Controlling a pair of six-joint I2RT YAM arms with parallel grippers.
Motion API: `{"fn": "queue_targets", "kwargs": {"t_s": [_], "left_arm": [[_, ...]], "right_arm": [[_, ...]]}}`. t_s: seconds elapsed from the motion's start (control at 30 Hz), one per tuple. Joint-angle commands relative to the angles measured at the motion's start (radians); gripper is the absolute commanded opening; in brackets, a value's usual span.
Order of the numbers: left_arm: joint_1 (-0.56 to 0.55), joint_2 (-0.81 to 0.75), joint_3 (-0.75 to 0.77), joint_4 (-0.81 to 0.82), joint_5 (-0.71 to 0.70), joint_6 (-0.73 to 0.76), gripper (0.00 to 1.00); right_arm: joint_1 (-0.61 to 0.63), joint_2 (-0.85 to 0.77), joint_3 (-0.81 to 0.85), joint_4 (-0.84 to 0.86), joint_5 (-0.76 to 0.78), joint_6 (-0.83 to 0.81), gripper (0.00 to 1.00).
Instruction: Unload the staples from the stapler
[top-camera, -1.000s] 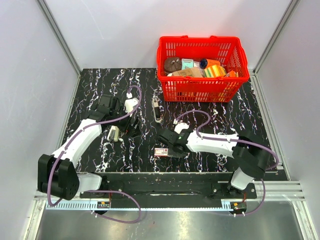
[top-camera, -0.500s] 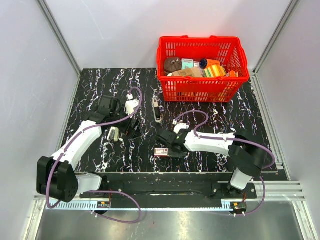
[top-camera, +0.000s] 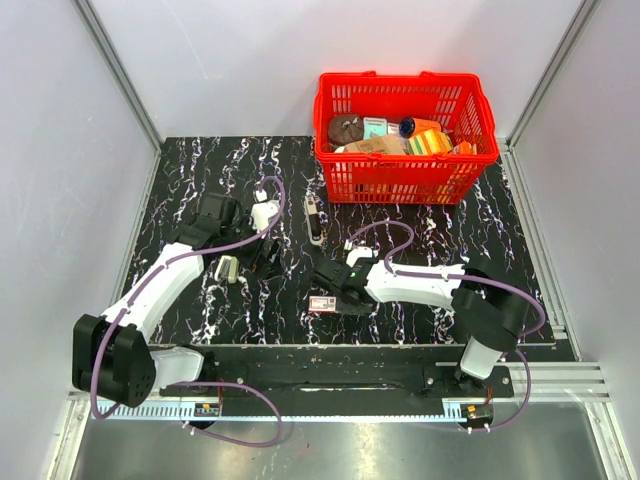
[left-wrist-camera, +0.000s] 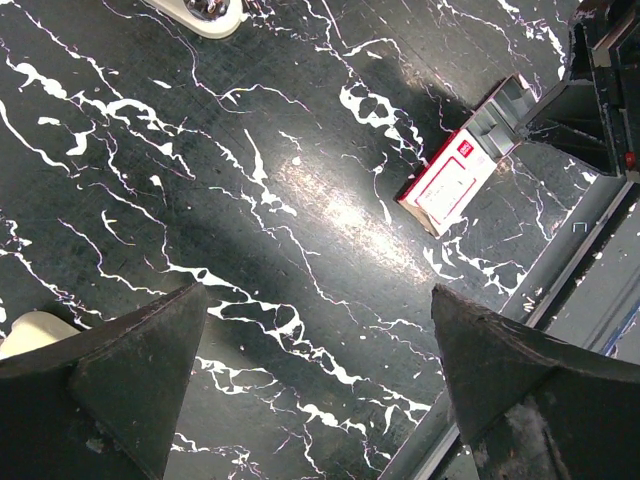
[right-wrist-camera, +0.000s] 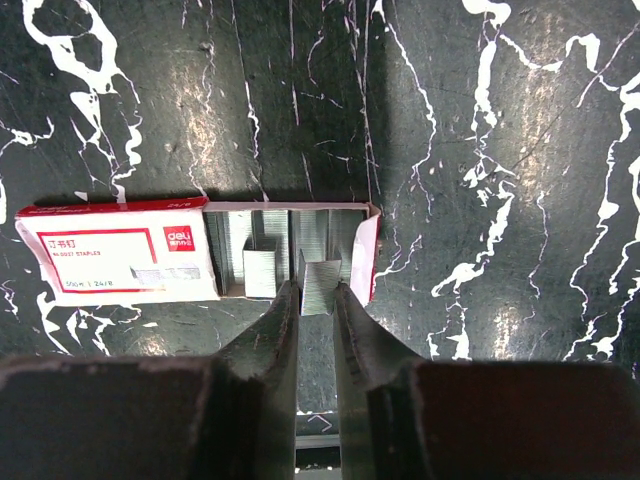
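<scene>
A slim white-and-black stapler (top-camera: 313, 218) lies on the black marble table; its end shows at the top of the left wrist view (left-wrist-camera: 205, 12). A red-and-white staple box (top-camera: 322, 303) lies open near the front edge, with strips inside (right-wrist-camera: 260, 265). My right gripper (top-camera: 336, 291) hangs over the box's open end, and its jaws (right-wrist-camera: 315, 290) are shut on a grey strip of staples (right-wrist-camera: 320, 283). My left gripper (top-camera: 267, 262) is open and empty (left-wrist-camera: 315, 292) above bare table, left of the box (left-wrist-camera: 460, 175).
A cream object (top-camera: 228, 267) lies beside my left gripper and shows at the left finger (left-wrist-camera: 30, 330). A red basket (top-camera: 405, 178) full of items stands at the back right. The table's front rail (top-camera: 330, 355) runs close in front of the box.
My right arm has shifted slightly to the left over the staple box. The left arm has barely moved.
</scene>
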Motion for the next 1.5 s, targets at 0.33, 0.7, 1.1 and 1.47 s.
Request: {"fn": "queue_targets", "kwargs": {"t_s": [0.33, 0.7, 1.1, 1.47], "left_arm": [[-0.019, -0.045, -0.001, 0.031, -0.013, 0.005, 0.99], [-0.031, -0.050, 0.002, 0.023, -0.021, 0.015, 0.99], [-0.034, -0.047, 0.016, 0.015, -0.036, 0.027, 0.99], [-0.176, 0.044, -0.030, 0.096, -0.154, 0.113, 0.99]], "right_arm": [[-0.007, -0.023, 0.041, -0.028, 0.034, 0.010, 0.23], [-0.007, -0.045, 0.048, -0.022, 0.031, 0.000, 0.30], [-0.007, -0.155, 0.053, -0.056, 0.069, -0.002, 0.25], [-0.205, -0.364, -0.221, 0.128, -0.113, -0.025, 0.13]]}}
